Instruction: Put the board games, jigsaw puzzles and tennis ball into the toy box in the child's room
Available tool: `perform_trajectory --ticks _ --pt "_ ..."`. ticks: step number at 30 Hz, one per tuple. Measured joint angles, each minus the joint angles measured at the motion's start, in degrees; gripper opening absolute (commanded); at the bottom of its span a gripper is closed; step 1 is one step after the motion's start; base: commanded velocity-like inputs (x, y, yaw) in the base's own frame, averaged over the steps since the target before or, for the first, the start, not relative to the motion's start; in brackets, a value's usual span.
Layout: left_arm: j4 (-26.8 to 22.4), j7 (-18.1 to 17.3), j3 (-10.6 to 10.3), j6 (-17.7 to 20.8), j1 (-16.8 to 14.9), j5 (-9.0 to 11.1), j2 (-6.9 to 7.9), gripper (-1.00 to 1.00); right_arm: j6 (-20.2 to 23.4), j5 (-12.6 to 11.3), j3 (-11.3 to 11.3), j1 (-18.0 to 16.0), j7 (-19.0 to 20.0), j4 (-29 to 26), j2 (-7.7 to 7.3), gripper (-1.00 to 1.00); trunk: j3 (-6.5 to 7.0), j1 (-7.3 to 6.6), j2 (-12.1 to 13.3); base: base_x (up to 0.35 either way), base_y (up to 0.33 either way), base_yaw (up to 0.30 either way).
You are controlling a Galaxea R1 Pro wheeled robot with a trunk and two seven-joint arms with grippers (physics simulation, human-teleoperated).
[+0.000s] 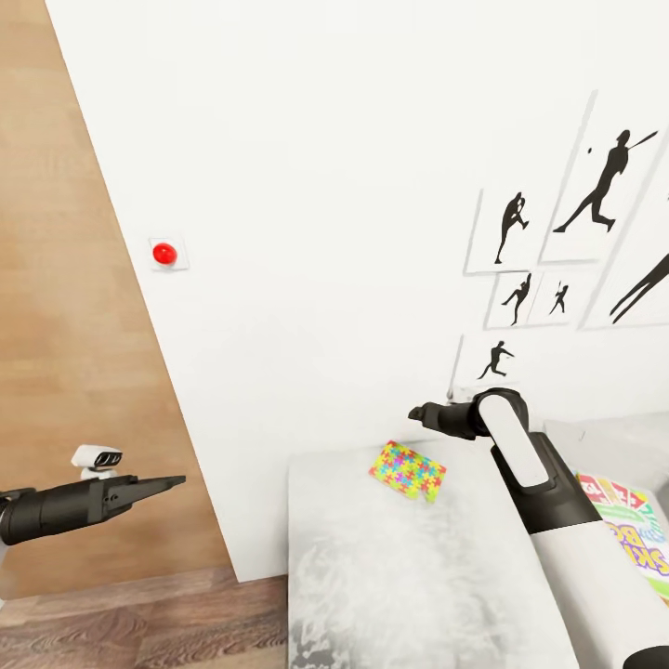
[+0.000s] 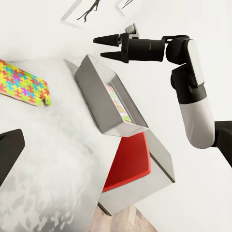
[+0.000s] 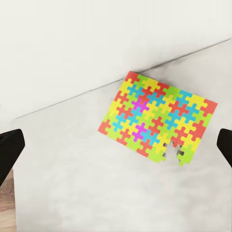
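One jigsaw puzzle (image 1: 407,470) (image 2: 24,87) (image 3: 157,121), a thin mat of bright pieces, lies flat on the light grey table (image 1: 390,576) close to the wall. My right gripper (image 1: 415,412) (image 2: 107,47) hovers open above it, and its dark fingertips (image 3: 9,150) stand wide apart on either side of the puzzle. The grey toy box (image 1: 595,437) (image 2: 96,92) sits at the table's right with a printed board game (image 1: 636,530) (image 2: 118,104) inside. Off the table's left edge, over the floor, my left gripper (image 1: 172,483) is open and holds nothing.
A white wall with a red button (image 1: 164,253) and black sports prints (image 1: 595,186) runs behind the table. A red-seated chair (image 2: 130,162) stands beside the toy box's end. Wood floor (image 1: 139,632) lies at the left.
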Motion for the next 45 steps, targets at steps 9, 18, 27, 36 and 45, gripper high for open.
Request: perform_trajectory --ticks 9,18,27,36,45 --pt "0.0 0.0 0.05 -0.07 0.0 0.0 0.07 1.0 0.0 0.02 0.3 0.02 -0.16 0.02 0.38 1.0 0.0 0.0 0.0 0.0 0.0 0.0" --pt "0.0 0.0 0.06 -0.07 0.0 -0.02 0.09 1.0 0.0 0.09 0.42 -0.1 -1.07 1.32 0.45 1.0 0.0 0.0 0.0 0.0 0.0 0.0" --pt "0.0 0.0 0.06 -0.07 0.0 -0.04 0.1 1.0 -0.02 0.26 0.28 -3.47 -6.45 15.39 0.52 1.0 0.0 0.0 0.0 0.0 0.0 0.0" --pt "0.0 0.0 -0.01 -0.07 0.0 -0.08 0.07 1.0 -0.02 0.17 0.27 -5.9 -6.5 20.2 0.53 1.0 0.0 0.0 0.0 0.0 0.0 0.0" --pt "0.0 0.0 -0.03 -0.07 0.0 -0.06 0.01 1.0 -0.01 0.16 0.38 -5.91 -6.5 20.23 0.53 1.0 0.0 0.0 0.0 0.0 0.0 0.0"
